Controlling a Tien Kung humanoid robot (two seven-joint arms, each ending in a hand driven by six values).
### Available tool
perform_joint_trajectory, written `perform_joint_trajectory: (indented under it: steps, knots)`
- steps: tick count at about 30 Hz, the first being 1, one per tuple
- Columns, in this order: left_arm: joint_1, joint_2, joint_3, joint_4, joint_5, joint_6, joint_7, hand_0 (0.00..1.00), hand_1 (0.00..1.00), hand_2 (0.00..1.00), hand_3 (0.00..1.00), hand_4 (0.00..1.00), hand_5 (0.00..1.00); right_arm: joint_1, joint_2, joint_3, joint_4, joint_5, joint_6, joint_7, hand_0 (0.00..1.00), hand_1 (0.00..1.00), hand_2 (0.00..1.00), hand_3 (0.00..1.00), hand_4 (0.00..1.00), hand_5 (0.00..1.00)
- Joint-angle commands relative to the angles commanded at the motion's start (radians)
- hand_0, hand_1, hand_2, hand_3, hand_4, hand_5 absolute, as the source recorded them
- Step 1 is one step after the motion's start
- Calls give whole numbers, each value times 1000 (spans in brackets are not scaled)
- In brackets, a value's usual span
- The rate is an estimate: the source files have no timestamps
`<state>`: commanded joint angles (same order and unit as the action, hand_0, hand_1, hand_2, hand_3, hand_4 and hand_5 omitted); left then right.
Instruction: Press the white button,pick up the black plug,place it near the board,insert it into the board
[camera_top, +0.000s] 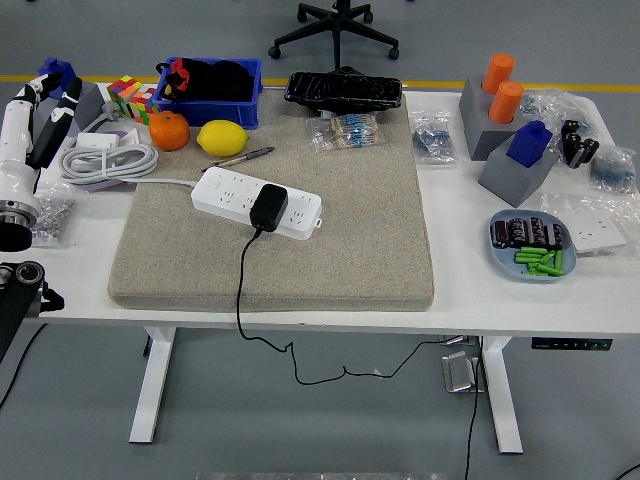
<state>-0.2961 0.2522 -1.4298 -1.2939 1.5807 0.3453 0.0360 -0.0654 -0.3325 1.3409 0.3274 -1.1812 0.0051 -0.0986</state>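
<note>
We see the white power strip (257, 203) lying at an angle on the beige mat (330, 250), which covers the middle of the white table (470, 300). The black plug (268, 207) sits seated in the strip, near its right half; its black cord (240, 290) runs toward us across the mat and drops over the table's near edge. We cannot make out the white button on the strip.

Left arm (25, 150): white and black, at the picture's left edge, over the table's left end. Its hand is set wide open. Right arm: nothing of it shows.

Containers:
- Blue bin (210, 92), far left of the mat: holds dark round items and something red at its left corner.
- Black tray (343, 88), at the mat's far edge: contents unclear.
- Blue plate (530, 245), right of the mat: dark cylinders at the back, green sticks at the front.
- Grey block (485, 125), far right: two orange cylinders standing in it.
- Second grey block (515, 175), just nearer: a blue piece on top.

An orange (170, 130) and a lemon (222, 137) lie side by side, just in front of the bin.
</note>
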Motion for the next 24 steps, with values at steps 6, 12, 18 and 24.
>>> perform_joint_trajectory:
  steps: [6,12,18,24]
  knots:
    - [0,1,1,-1,0,0,0,998,948,909,873,874,998,-2,1,-2,1,1,0,1,829,715,699,658,786,484]
    - [0,0,1,0,0,0,-1,998,948,909,872,874,998,-2,1,-4,1,2,0,0,829,714,698,657,786,484]
    - [1,-1,1,-1,1,0,-1,998,949,909,871,874,998,-4,1,0,0,0,-1,1,828,714,699,657,785,481]
    - [1,-3,-1,0,1,0,-1,998,949,909,872,874,998,-4,3,2,1,-1,0,0,828,714,699,656,783,479]
